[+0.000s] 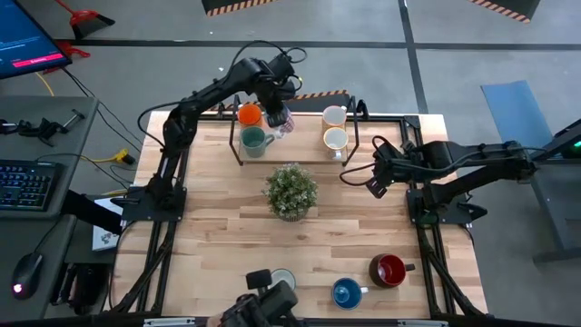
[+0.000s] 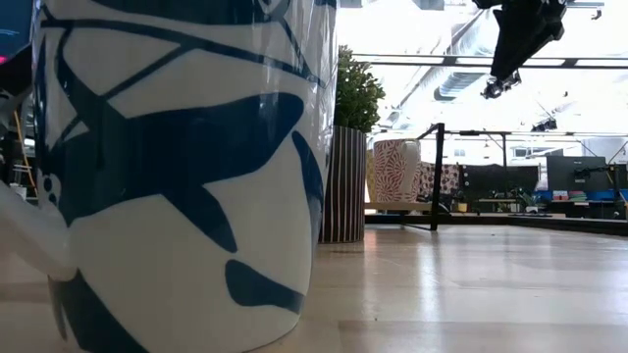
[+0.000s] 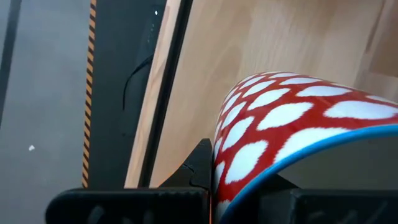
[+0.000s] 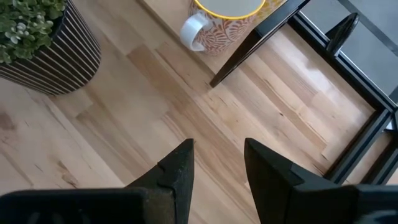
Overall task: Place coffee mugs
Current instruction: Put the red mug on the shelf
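Now left gripper (image 1: 280, 118) at desk (image 1: 227, 245) 12 o'clock, clenched on red-white mug (image 3: 292, 124) above rack (image 1: 300, 154); lower level beside orange mug (image 1: 249, 114), release gently. Right gripper (image 1: 375, 186) released, waiting at 3 o'clock.

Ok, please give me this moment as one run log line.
left claw: holds red-spotted mug over rack, beside orange mug | right claw: open, empty, above table

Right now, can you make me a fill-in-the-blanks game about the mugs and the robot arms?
The left gripper holds a mug patterned red and ____.
The round orange mug sits beside a ____ mug on the low wooden shelf.
The right gripper has its jaws ____ and holds nothing.
The leafy plant's pot is ____.

Missing words: white; green; open; striped
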`<state>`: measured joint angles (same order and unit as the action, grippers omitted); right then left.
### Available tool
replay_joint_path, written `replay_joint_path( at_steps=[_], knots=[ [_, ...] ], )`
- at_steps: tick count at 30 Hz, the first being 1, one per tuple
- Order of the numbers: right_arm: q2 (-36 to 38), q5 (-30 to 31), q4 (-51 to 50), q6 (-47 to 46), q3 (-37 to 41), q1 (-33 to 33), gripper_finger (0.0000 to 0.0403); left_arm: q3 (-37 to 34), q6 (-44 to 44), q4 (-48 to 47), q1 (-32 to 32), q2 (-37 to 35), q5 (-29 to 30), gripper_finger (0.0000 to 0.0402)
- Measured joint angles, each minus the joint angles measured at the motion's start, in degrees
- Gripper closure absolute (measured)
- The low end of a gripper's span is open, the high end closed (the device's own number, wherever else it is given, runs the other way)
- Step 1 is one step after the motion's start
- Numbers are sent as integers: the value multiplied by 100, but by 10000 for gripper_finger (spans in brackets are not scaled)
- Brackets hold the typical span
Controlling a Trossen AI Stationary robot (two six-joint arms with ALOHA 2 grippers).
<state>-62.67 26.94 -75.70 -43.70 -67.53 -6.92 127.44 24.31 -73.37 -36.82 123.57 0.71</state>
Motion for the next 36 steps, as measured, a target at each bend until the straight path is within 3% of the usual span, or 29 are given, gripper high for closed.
replay_joint_path(
  at_steps=[14,36],
  knots=[
    [0,-4,48,-107,0,0,284,-4,233,173,-2,394,585,395],
    [2,-55,39,-195,0,0,284,-11,276,271,-120,754,739,395]
  ],
)
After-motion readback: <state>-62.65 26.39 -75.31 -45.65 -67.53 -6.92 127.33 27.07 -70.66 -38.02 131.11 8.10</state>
